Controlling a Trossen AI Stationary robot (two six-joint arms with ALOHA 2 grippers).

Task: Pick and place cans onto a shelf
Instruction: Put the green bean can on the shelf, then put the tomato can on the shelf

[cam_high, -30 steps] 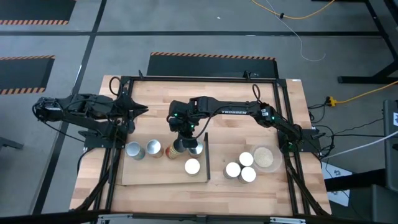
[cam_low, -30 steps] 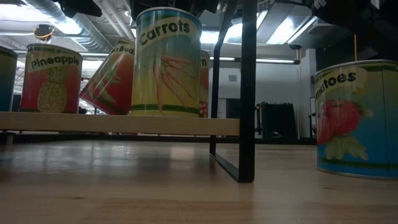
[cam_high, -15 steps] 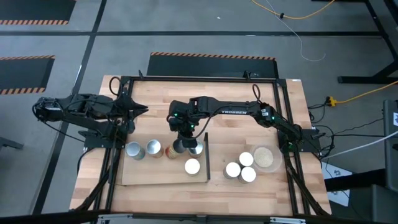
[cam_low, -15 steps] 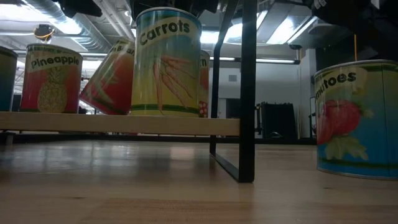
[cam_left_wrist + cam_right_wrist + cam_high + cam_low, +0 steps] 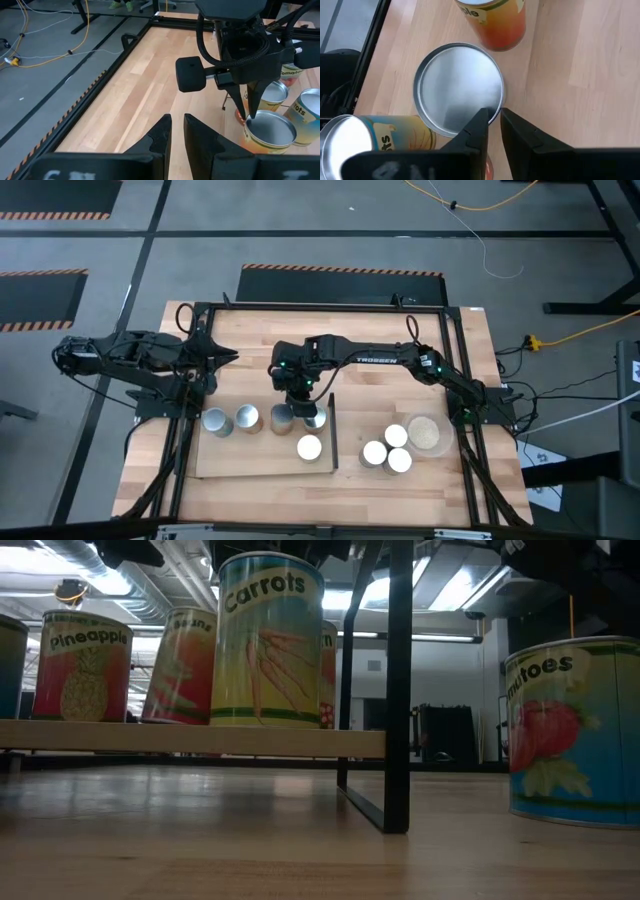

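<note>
tabletop (image 5: 260, 340): planked wood, carries shelf, cans, both arms
shelf (image 5: 235, 460): pale board at 7 o'clock of tabletop centre, black frame on its 3 o'clock end
cans: five on shelf, three loose just 3 o'clock of frame, beside beige dish (image 5: 424, 432)
beans can (image 5: 180, 665): was tilted a second ago, now upright on shelf, between pineapple can (image 5: 85, 665) and carrots can (image 5: 267, 640)
right pincer (image 5: 296, 402): directly over beans can, fingers narrowly parted, tips at lid rim, no firm hold seen
left pincer (image 5: 177, 131): parked at 9 o'clock edge, nearly closed, holding nothing
meaning: can likely set down; three cans left to place
</note>
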